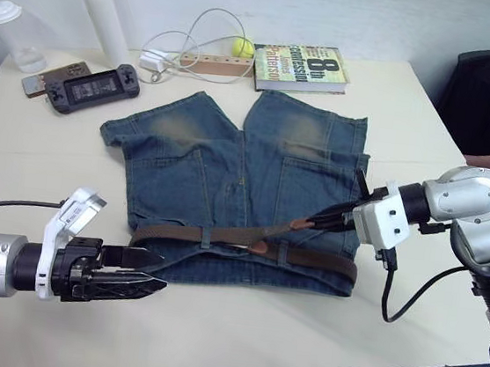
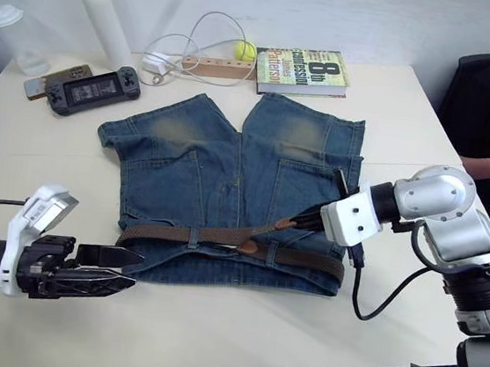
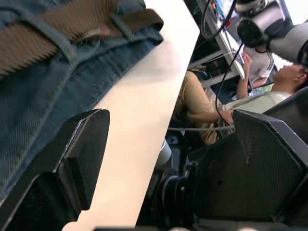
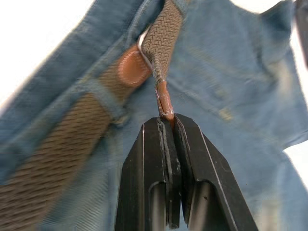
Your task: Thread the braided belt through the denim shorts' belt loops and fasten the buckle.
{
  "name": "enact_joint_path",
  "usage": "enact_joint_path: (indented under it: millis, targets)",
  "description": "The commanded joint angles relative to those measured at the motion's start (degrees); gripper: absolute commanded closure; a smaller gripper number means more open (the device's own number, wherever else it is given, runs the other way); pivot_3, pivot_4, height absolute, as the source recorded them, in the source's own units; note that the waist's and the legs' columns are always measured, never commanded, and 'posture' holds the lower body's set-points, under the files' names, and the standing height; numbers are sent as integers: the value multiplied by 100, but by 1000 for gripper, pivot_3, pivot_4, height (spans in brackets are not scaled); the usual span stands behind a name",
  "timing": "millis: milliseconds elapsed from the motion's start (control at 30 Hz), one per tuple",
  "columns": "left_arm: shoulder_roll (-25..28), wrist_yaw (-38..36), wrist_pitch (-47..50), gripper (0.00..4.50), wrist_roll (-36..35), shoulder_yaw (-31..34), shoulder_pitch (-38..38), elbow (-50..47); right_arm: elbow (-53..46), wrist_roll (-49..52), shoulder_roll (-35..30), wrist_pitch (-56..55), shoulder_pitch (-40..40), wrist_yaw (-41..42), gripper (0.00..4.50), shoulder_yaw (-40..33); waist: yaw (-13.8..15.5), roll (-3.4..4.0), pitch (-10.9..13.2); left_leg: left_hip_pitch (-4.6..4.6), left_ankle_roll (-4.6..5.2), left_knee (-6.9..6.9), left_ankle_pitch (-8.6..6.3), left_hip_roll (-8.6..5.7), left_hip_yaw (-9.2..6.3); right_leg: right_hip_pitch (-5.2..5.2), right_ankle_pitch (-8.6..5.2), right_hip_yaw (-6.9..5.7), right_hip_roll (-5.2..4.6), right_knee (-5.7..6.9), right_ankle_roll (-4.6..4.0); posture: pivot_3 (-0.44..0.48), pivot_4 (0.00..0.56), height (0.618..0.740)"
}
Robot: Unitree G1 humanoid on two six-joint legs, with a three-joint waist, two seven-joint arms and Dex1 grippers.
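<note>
Green "8th Confession" book [image 1: 301,68] beyond denim shorts [image 1: 227,181]

the braided belt [image 1: 221,236] is partly hidden under belt loops [image 1: 206,236]; its buckle [image 4: 144,41] is mostly covered.

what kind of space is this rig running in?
Likely an office or lab room, not a home: a plain white table holding blue denim shorts, a paperback book, a black handheld game console and white cables, with seated people behind it.

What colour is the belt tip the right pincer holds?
Tan-brown leather tip, clearest in the right wrist view.
</note>
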Motion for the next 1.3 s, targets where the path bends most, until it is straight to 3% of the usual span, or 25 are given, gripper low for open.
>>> enact_joint_path:
  millis: [33, 167, 267, 400, 500, 667, 867, 1000, 1100, 1300]
  targets:
    - [103, -179, -316, 78, 508, -209, -262, 47, -40, 108, -111, 280, -124, 163, 4500, -375, 17, 10, 6, 0, 0, 0, 0, 0, -1, 0, 0, -1, 0, 1, 0, 0, 150, 734]
    - [31, -199, -761, 78, 1135, -577, -791, 113, -154, 70, -104, 468, -97, 183, 4500, -526, 25, 13, 8, -1, -1, 1, 1, -1, -1, -1, 0, -2, 0, 5, 0, 0, 150, 734]
    - [-452, 472, -1065, 78, 1604, -1292, -1754, -158, -302, 270, -223, 1187, -155, 308, 4500, -612, 89, 16, 10, -5, -1, 6, 1, -3, -3, 0, 1, -6, -4, 2, 2, 0, 150, 734]
    - [-1250, 1216, -1599, 78, 2958, -2591, -2879, -461, -385, 577, -166, 2609, -580, 220, 4500, -661, 164, 15, 11, -14, 1, 20, 1, -6, -2, -4, 10, -3, -3, 3, 14, 0, 150, 734]
    - [-1609, 1206, -2391, 78, 4269, -3661, -3315, -488, -442, 818, -193, 4063, -1001, 229, 4500, -551, 158, 10, 15, -18, 1, 27, 1, -6, 0, -7, 10, -1, -2, 6, 14, 0, 150, 734]
    - [-1968, 959, -3299, 78, 5671, -4676, -3639, -79, -581, 1002, 3, 5083, -1298, 58, 4500, -636, 169, 9, 15, -21, 1, 20, 1, 0, 4, -18, 10, 3, 5, 3, 13, 0, 150, 734]
    - [-2622, 994, -3522, 78, 6139, -4715, -3828, 320, -670, 895, 161, 5326, -1367, -168, 4500, -706, 188, 7, 15, -77, 2, 83, 1, -4, 5, -65, 10, 2, 2, 40, 13, 0, 150, 734]
    - [-2916, 987, -3364, 78, 6049, -4457, -3821, 380, -776, 919, 160, 5392, -1239, -248, 4500, -766, 194, 6, 16, -108, 2, 109, 1, -8, 6, -91, 15, 2, -1, 63, 15, 0, 150, 734]
    - [-3029, 947, -3352, 859, 6145, -4437, -3848, 423, -871, 963, 168, 5473, -1165, -285, 4500, -809, 194, 6, 16, -106, 2, 115, 1, -9, 6, -91, 16, 2, -2, 77, 14, 0, 150, 734]
    - [-3207, 826, -3330, 3504, 6073, -4224, -3832, 439, -971, 932, 142, 5519, -1051, -269, 4500, -835, 176, 6, 16, -101, 1, 122, 2, -10, 8, -91, 18, 5, -1, 88, 11, 0, 150, 734]
